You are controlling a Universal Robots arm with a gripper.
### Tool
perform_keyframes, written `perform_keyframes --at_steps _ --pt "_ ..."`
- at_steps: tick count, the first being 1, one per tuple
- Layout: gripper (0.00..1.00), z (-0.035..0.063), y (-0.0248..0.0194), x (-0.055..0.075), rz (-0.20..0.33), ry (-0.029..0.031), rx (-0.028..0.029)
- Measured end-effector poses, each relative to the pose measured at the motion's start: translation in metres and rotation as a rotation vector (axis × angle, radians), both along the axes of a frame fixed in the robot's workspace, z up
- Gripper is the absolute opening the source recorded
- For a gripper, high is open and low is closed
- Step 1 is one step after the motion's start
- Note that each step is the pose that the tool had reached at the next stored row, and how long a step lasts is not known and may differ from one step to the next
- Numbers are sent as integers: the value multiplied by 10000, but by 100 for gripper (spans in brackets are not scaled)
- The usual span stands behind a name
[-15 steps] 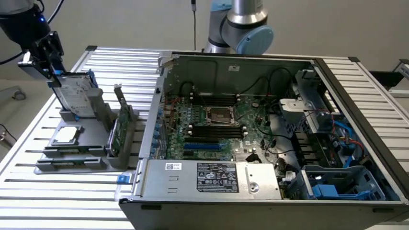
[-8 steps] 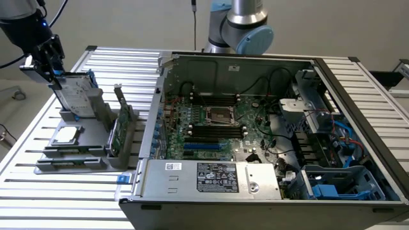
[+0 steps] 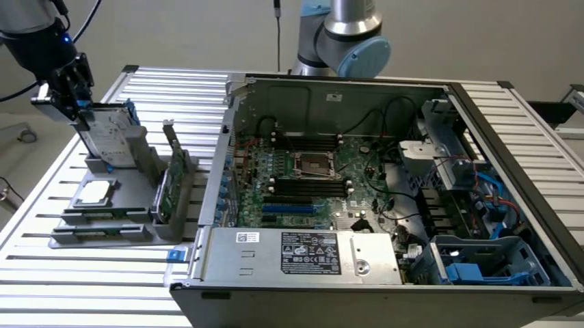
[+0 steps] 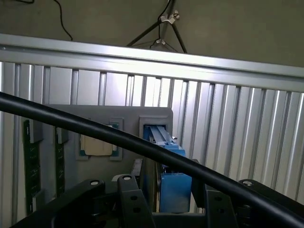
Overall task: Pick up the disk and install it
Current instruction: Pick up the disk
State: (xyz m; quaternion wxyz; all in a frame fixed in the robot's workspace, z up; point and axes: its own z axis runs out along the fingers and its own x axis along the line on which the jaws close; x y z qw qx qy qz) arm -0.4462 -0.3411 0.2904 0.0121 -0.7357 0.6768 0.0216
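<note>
Where it stands, the disk (image 3: 109,137) sits within the parted pincer (image 3: 81,116).

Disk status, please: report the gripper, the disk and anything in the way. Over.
Gripper open, jaws astride the top edge of the disk. It stands upright in the grey holder, not yet lifted. Black cable crosses the wrist view; no obstacle seen at the disk.

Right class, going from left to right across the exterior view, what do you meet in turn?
disk standing on edge → green circuit card → processor socket on the motherboard → blue drive cage
</note>
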Motion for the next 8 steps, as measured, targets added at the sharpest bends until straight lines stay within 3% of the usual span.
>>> perform_keyframes --at_steps 8 --pt "51 -13 0 0 -77 -2 54"
